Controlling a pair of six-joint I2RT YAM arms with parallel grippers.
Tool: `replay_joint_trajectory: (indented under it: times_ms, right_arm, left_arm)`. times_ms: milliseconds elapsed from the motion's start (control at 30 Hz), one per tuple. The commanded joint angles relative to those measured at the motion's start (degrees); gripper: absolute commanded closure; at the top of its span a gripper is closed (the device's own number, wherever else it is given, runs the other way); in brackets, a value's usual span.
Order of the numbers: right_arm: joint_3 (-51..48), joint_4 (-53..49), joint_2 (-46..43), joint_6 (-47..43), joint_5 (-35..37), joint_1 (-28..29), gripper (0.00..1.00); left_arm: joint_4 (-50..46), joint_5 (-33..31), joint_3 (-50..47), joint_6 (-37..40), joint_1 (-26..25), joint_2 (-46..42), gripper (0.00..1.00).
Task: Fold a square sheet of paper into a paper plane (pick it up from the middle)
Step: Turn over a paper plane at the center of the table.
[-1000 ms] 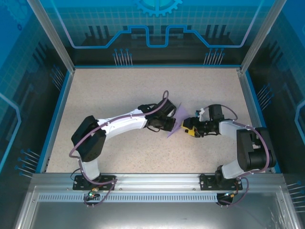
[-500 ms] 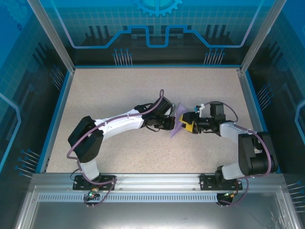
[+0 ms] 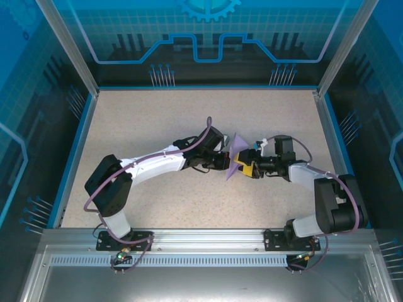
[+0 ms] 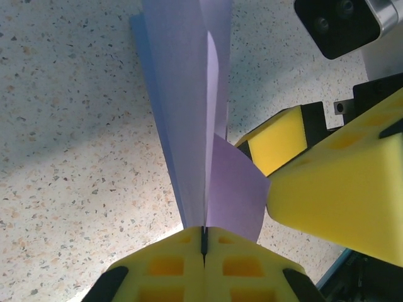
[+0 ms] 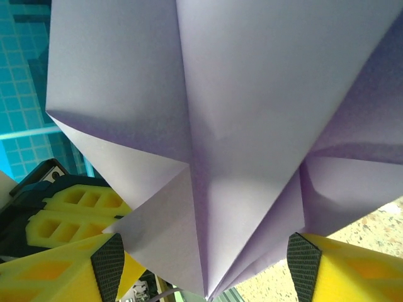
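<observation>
Mid-worktop the two arms meet nose to nose, the left arm reaching in from its side and the right arm from the other; between them stands the paper, lavender and creased into a pointed wedge, its tip toward the near edge; it is held up at the grip, though whether its lower end brushes the speckled surface I cannot tell; the left tool is clamped tight on it, yellow fingers pressed together with the folded layers pinched in the seam between them; from that grip the paper rises in a narrow fan of layers, one loose flap bending off to the right; the right tool gapes, its jaws wide apart on either side of the paper; from its own wrist camera the dark ribbed pads sit at the two lower corners, the creased face spreading between and above them; whether those pads touch the paper I cannot tell; from the left wrist, the loose flap reaches the tip of one of the right tool's yellow fingers.
</observation>
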Motion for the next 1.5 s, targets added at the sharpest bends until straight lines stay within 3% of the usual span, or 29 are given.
replay_joint_trajectory:
  times_ms: [0, 1133, 1467]
  right_arm:
    - [0.11, 0.53, 0.8, 0.56, -0.24, 1.23, 0.28]
    - [-4.11, 16.71, -0.75, 11.4, -2.49, 1.34, 0.24]
    - [-2.82, 9.98, 0.44, 6.08, -0.94, 1.96, 0.29]
  left_arm:
    - [1.35, 1.64, -0.8, -1.39, 0.29, -0.87, 1.0]
    - [3.28, 2.95, -1.95, -2.66, 0.64, 0.14, 1.0]
    - [5.03, 3.58, -2.82, -3.85, 1.13, -1.03, 1.0]
